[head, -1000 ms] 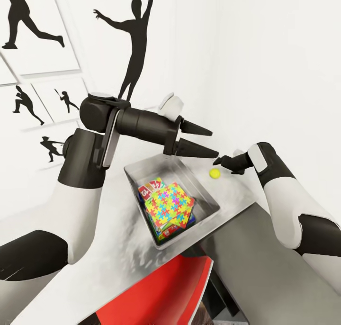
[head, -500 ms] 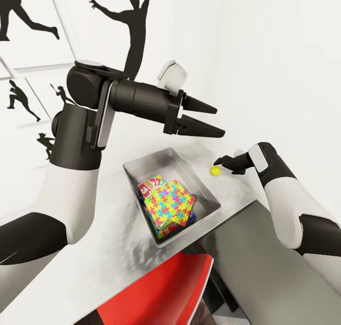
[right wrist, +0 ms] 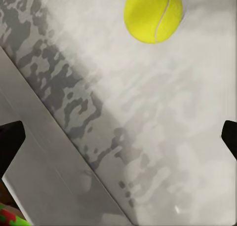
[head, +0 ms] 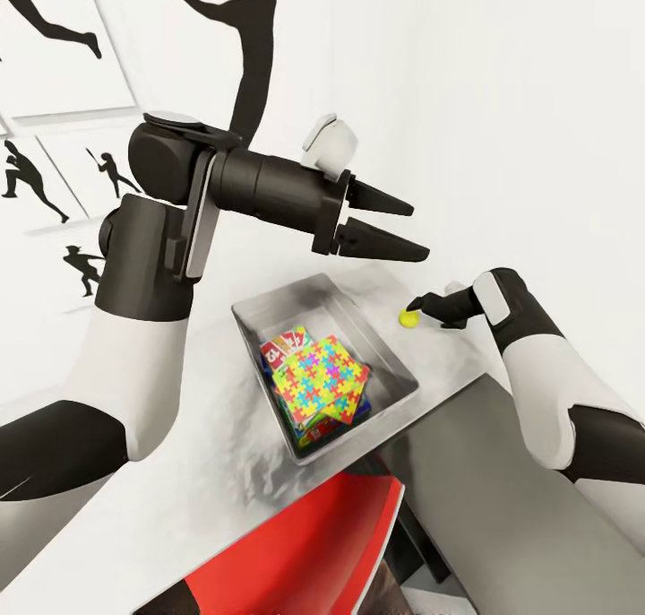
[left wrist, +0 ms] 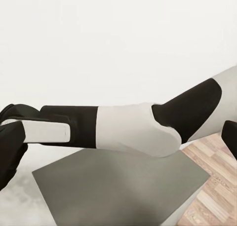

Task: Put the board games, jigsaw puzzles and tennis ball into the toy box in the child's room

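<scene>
Pale grey surface (head: pixel 224 472) carries the tennis ball (head: pixel 409 318) at the toy box's (head: pixel 399 364) two o'clock, so the open right gripper (head: pixel 415 308) should straddle it squarely before closing.

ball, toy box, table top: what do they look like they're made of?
Tennis ball: yellow, matte, with a curved seam, likely felt. Toy box: pale grey, soft sheen on the walls, metal or plastic, can't tell. Table: mottled pale grey, stone-like or brushed, uncertain.

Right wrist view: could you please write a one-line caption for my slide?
Open right gripper above the grey table, with the tennis ball ahead.
</scene>
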